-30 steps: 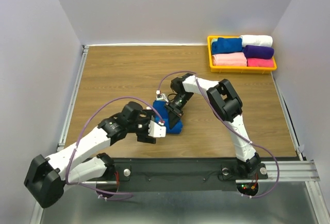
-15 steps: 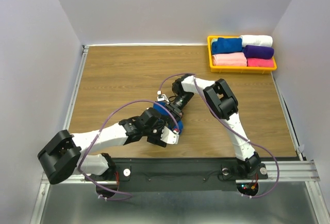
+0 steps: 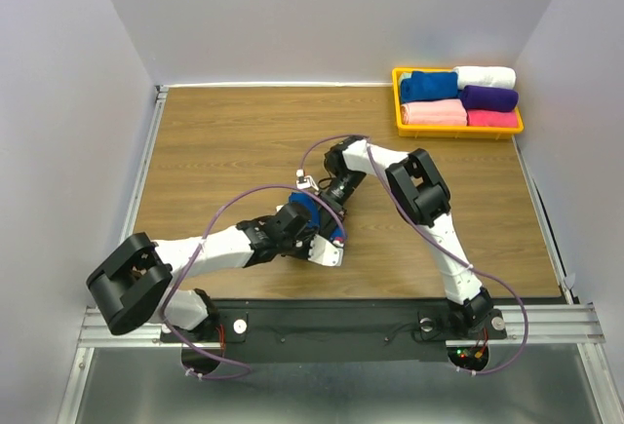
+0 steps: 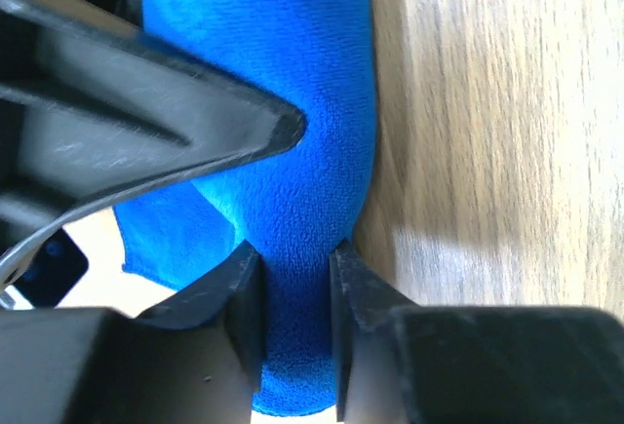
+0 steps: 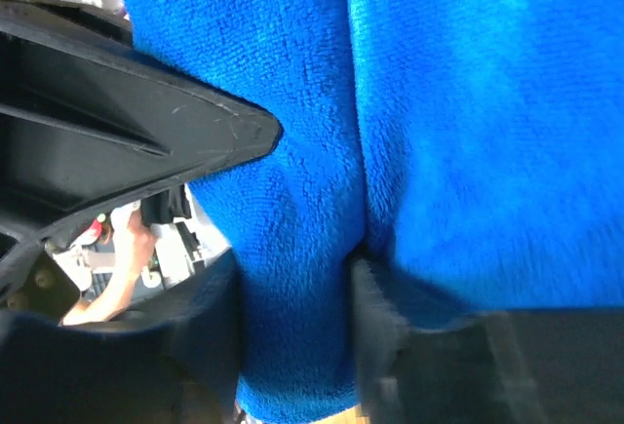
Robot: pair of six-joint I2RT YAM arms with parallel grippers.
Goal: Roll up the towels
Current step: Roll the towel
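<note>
Swinging in from the near left, your left gripper point(image 3: 320, 241) is now sitting right on the towel point(image 4: 292, 44) at mid-table. A second ago it was gaping beside it; now it is clenching a fold, the cloth bunching narrow between the black fingers point(image 4: 244, 317). Your right gripper point(image 3: 330, 208) is staying at the far side of the same towel. Blue pile is filling the gap between its blurred fingers, but you cannot tell whether they are pinching or letting go.

Over at the far right corner, the yellow tray point(image 3: 398, 102) is holding five rolls:
- blue roll point(image 3: 429, 85), back left
- white roll point(image 3: 485, 76), back right
- purple roll point(image 3: 488, 97), below the white one
- pale pink roll point(image 3: 434, 112), front left
- bright pink roll point(image 3: 492, 119), front right

Up close the towel is looking soft and fuzzy, creasing into a rounded hump on the wood-grain table point(image 3: 214, 151). Plain pale walls point(image 3: 292, 15) are boxing the table in, and a metal rail point(image 3: 546, 322) is running along the near edge.
</note>
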